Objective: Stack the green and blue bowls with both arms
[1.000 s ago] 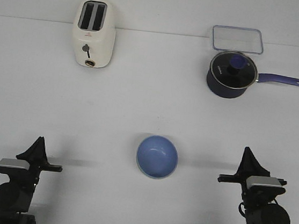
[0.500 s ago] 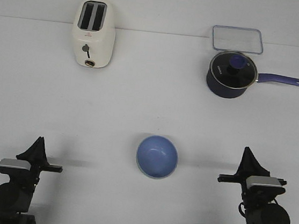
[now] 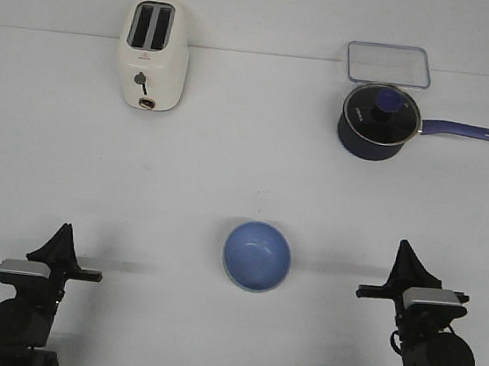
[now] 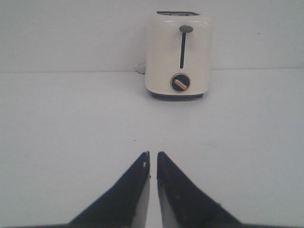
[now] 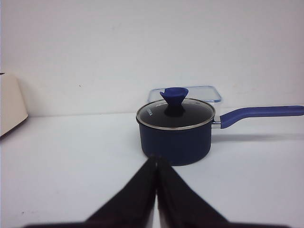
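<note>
The periwinkle blue bowl [image 3: 257, 254] stands upright at the near middle of the table, between the two arms. A thin pale greenish edge shows under its near rim; no separate green bowl is in view. My left gripper [image 3: 64, 231] is at the near left, well apart from the bowl. In the left wrist view its jaws [image 4: 153, 154] stand almost together with a thin slit and hold nothing. My right gripper [image 3: 407, 247] is at the near right, also apart from the bowl. In the right wrist view it [image 5: 156, 159] is shut and empty.
A cream toaster [image 3: 154, 53] stands at the back left and shows in the left wrist view [image 4: 178, 59]. A dark navy saucepan with a glass lid [image 3: 378, 120] and a clear lidded box [image 3: 389, 64] stand at the back right; the saucepan [image 5: 175, 130] is ahead of the right gripper.
The left arm has not moved. The bowl and the right arm have not moved.
</note>
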Controlling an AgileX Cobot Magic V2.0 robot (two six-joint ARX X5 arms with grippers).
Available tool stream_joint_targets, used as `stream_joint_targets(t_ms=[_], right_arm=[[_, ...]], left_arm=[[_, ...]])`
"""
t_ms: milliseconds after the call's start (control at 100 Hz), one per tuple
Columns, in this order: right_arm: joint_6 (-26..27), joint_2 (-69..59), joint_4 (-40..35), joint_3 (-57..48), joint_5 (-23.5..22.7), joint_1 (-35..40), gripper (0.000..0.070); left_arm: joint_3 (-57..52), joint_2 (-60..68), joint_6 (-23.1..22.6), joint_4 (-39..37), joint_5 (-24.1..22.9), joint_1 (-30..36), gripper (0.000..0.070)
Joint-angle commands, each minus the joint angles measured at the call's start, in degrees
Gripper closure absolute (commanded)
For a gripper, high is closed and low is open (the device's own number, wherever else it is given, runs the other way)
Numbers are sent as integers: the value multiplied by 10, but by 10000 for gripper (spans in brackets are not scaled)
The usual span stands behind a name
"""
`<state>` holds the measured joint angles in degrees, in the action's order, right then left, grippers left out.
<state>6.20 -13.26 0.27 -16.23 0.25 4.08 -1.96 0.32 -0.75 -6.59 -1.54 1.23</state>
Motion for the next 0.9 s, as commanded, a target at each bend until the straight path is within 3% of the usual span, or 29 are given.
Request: stream_joint_targets(t_ms=[0, 100, 250, 380, 570, 890], right_arm=[[-6, -3, 6, -2, 4, 0, 700], [-40, 3, -1, 1, 13, 0, 700], [-171, 55, -13, 42, 12, 0, 700], [-223, 114, -17, 92, 13, -3, 700], [-232, 132, -3, 156, 12, -14, 700], [-242, 132, 6, 155, 12, -14, 700]], left_arm=[[12, -1, -7, -8, 1, -1, 685], [12, -1, -7, -8, 1, -1, 685], [12, -1, -7, -8, 1, -1, 685], [12, -1, -7, -8, 1, -1, 685], [12, -1, -7, -8, 1, -1, 685], [11, -1, -7, -8, 1, -1, 685]])
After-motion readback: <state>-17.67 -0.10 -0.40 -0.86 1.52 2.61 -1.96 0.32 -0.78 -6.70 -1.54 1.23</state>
